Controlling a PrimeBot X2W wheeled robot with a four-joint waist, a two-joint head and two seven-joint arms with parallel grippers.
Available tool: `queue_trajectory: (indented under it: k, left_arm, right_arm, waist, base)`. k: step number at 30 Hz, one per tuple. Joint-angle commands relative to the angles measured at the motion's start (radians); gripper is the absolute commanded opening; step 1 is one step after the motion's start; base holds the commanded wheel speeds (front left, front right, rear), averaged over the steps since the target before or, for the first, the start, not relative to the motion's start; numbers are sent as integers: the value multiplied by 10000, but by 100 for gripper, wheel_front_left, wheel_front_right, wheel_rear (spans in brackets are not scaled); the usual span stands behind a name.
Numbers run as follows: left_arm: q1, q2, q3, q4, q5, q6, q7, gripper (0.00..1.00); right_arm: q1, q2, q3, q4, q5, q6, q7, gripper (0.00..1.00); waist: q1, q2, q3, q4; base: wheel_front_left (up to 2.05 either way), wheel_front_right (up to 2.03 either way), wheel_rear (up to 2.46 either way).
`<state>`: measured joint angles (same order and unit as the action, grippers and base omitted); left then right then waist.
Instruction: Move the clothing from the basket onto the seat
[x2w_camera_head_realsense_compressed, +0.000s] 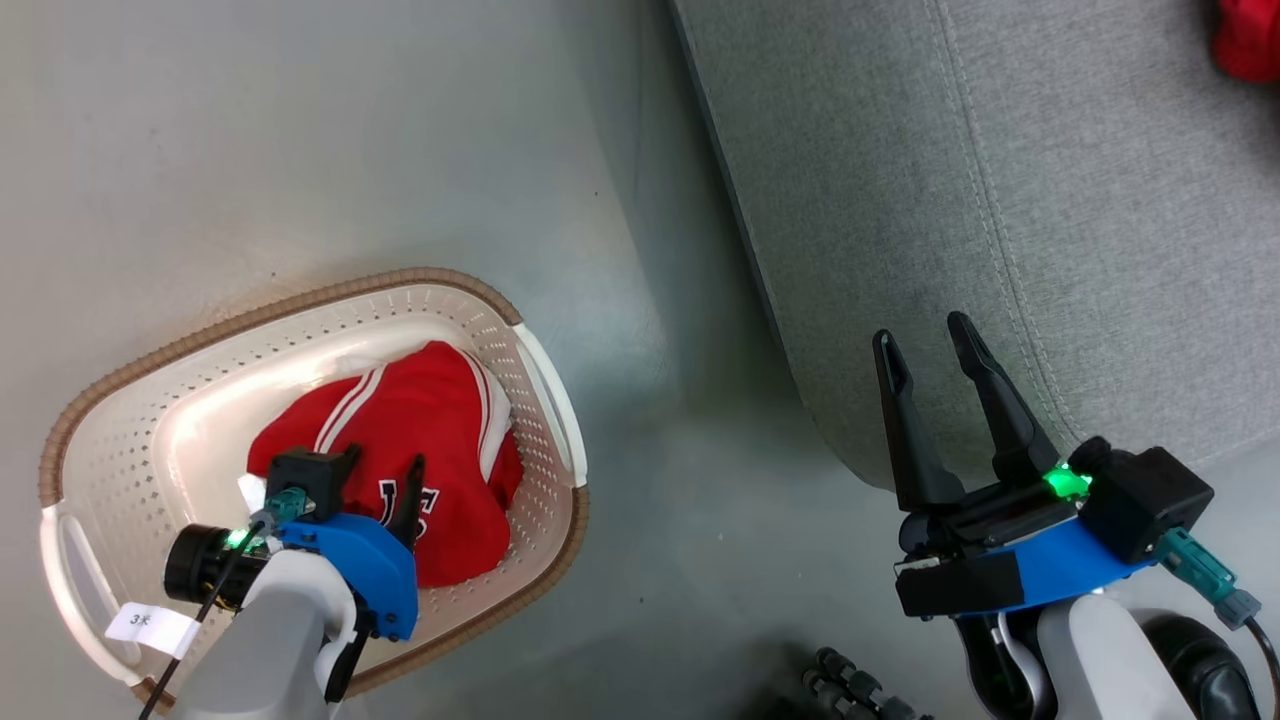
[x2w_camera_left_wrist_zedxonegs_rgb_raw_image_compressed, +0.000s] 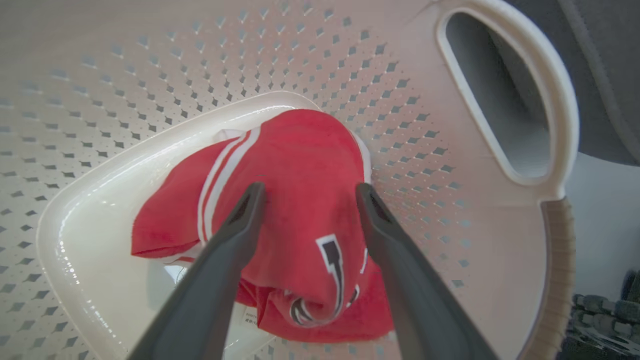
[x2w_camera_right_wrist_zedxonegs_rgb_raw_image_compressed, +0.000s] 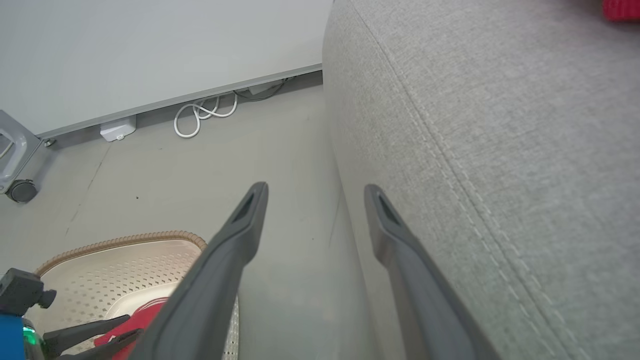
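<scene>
Currently, head view: the jersey (x2w_camera_head_realsense_compressed: 420, 420) lies bunched in the middle of the basket (x2w_camera_head_realsense_compressed: 430, 272). The left gripper (x2w_camera_head_realsense_compressed: 383, 462) hangs inside the basket over it, jaws spread, pinching nothing. The seat (x2w_camera_head_realsense_compressed: 1000, 200) stands to the basket's right across a strip of bare floor (x2w_camera_head_realsense_compressed: 650, 400). A red cloth (x2w_camera_head_realsense_compressed: 1248, 40) sits on the seat far from the basket, too cropped to identify. The right gripper (x2w_camera_head_realsense_compressed: 920, 332) is likewise spread and empty, at the seat edge facing away from the basket. Left wrist view: both fingers (x2w_camera_left_wrist_zedxonegs_rgb_raw_image_compressed: 235, 235) straddle the jersey's raised fold; whether they touch fabric I cannot tell. Risk, as I judge it: a shallow close takes only the top layer and the rest slides back into the basket, while a deep one could jam the tips against the basket's solid bottom. The handle loop (x2w_camera_left_wrist_zedxonegs_rgb_raw_image_compressed: 562, 120) on the basket's wall could catch a trailing sleeve on the lift. Right wrist view: the right fingers point along the seat's flank, basket in the lower corner. A dangling hem may drag over the floor between basket and seat, and the idle arm may scrape the upholstery if the body turns.
</scene>
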<state>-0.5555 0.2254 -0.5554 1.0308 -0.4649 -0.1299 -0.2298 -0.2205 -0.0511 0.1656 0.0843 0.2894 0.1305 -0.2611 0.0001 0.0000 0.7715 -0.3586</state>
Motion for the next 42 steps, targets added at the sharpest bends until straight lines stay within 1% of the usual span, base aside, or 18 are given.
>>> queue_trajectory:
  k: [1, 8, 13, 18, 19, 20, 21, 22, 23, 35, 42]
  left_arm:
    - [-205, 76, 11, 62, -45, -4, 19, 100]
    - [-613, 296, 31, 850, -226, -4, -9, 100]
    - [-818, 229, -96, 1318, -461, -4, 145, 100]
    - [-917, 163, -383, 1397, -797, -4, 295, 100]
    - [-913, 187, -465, 1401, -865, -4, 296, 86]
    - [-907, 246, -551, 1402, -955, -4, 285, 51]
    - [-907, 296, -623, 1397, -1025, -4, 269, 33]
    - [-915, 324, -713, 1382, -1102, -4, 262, 10]
    - [-926, 355, -821, 1363, -1185, -4, 266, 0]
    - [-997, 561, -1911, 1276, -2247, -4, 238, 0]
    - [-966, 680, -2364, 1352, -2735, -4, 106, 0]
  right_arm:
    - [-113, 10, 31, -51, 47, 6, -54, 100]
    - [-258, 12, 137, -254, 145, 6, -56, 100]
    - [-311, 10, 174, -250, 204, 6, -57, 100]
    - [-374, 10, 213, -217, 240, 6, -57, 100]
    - [-392, 10, 226, -212, 236, 6, -58, 100]
    - [-415, 10, 247, -210, 239, 6, -58, 100]
    - [-447, 10, 259, -212, 252, 6, -58, 100]
    - [-466, 10, 259, -211, 251, 6, -58, 100]
    - [-476, 10, 260, -210, 246, 6, -58, 100]
    - [-512, 10, 296, -143, 187, 6, -58, 100]
    - [-513, 10, 356, -89, 247, 6, -59, 100]
  waist:
    - [-1, 0, 128, -29]
    - [-1, 0, 530, -173]
    - [-1, 0, 667, -206]
    - [-1, 0, 682, -186]
    - [-1, 0, 681, -186]
    - [-1, 0, 692, -198]
    - [-1, 0, 702, -209]
    - [-1, 0, 703, -211]
    - [-1, 0, 701, -208]
    - [-1, 0, 553, -189]
    - [-1, 0, 368, -265]
  base:
    - [0, 0, 0]
    - [0, 0, 0]
    - [0, 0, 0]
    - [0, 0, 0]
    - [0, 0, 0]
    - [0, 0, 0]
    - [0, 0, 0]
    - [0, 0, 0]
    - [0, 0, 0]
    - [0, 0, 0]
    - [0, 0, 0]
